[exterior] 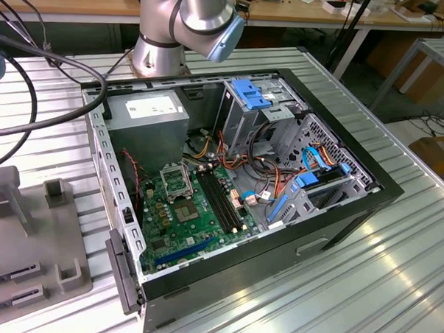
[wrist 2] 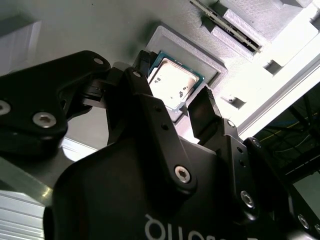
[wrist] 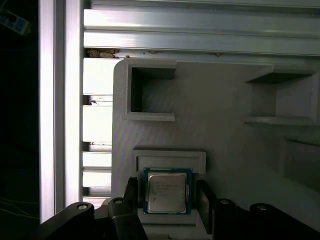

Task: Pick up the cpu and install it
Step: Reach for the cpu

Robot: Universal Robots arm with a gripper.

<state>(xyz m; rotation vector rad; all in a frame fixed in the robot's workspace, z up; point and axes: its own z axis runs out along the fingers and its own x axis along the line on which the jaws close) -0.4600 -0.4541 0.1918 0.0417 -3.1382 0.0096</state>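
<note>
The cpu (wrist: 167, 191), a small flat square chip with a silver-grey top, lies in a shallow recess of a pale grey holder (wrist: 170, 157). My gripper (wrist: 167, 185) is open and straddles it, with one black finger (wrist: 132, 187) on each side and a small gap to the chip's edges. The second wrist view shows the same cpu (wrist 2: 172, 82) between the fingertips of the gripper (wrist 2: 173, 77). In the exterior view the green motherboard (exterior: 194, 217) lies inside the open computer case (exterior: 352, 216), with its metal socket frame (exterior: 173, 180) near the power supply.
The arm's base (exterior: 161, 38) stands behind the case. A grey fixture plate (exterior: 27, 232) with raised blocks sits at the exterior view's left. Black cables (exterior: 35, 62) loop over the ribbed metal table (exterior: 394, 277). Black memory slots (exterior: 220, 200) and bundled wires (exterior: 266, 161) crowd the case.
</note>
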